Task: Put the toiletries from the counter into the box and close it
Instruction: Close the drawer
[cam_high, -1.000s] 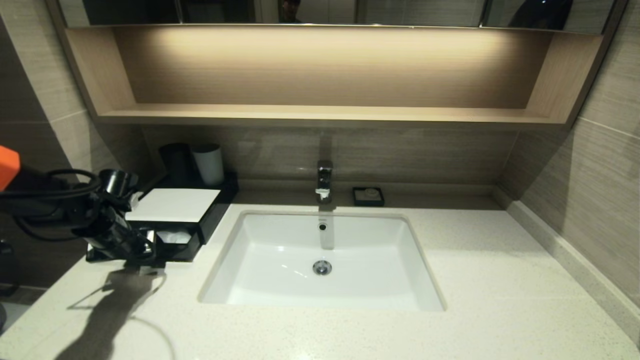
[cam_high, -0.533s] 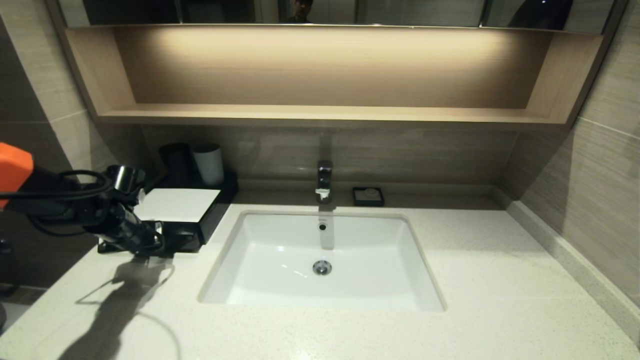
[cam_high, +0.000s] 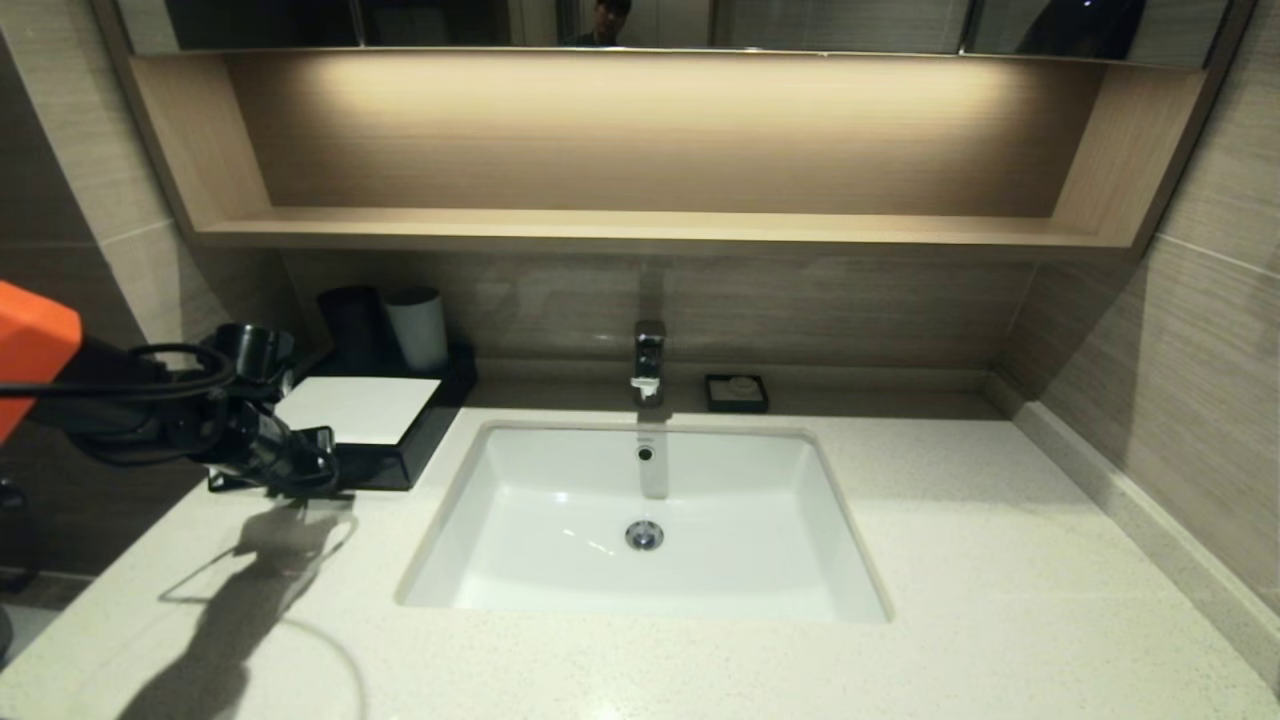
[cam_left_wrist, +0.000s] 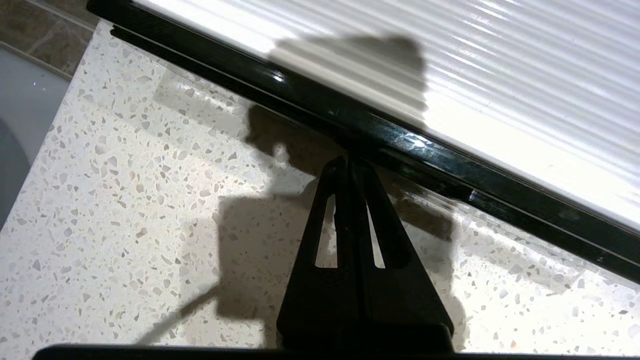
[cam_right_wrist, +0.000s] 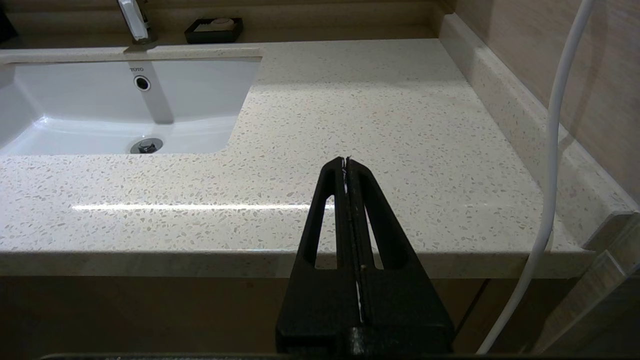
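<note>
At the desk's far left corner, the left hand, fingers pressed together, is nudging the box's black drawer front, apparently nearly home; pushing squarely should avoid skewing it. The right hand, closed, is hanging parked at the desk's front edge.

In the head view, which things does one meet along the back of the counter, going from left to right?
Closed left gripper → low black box with white top panel → chrome faucet → small black soap dish.
</note>
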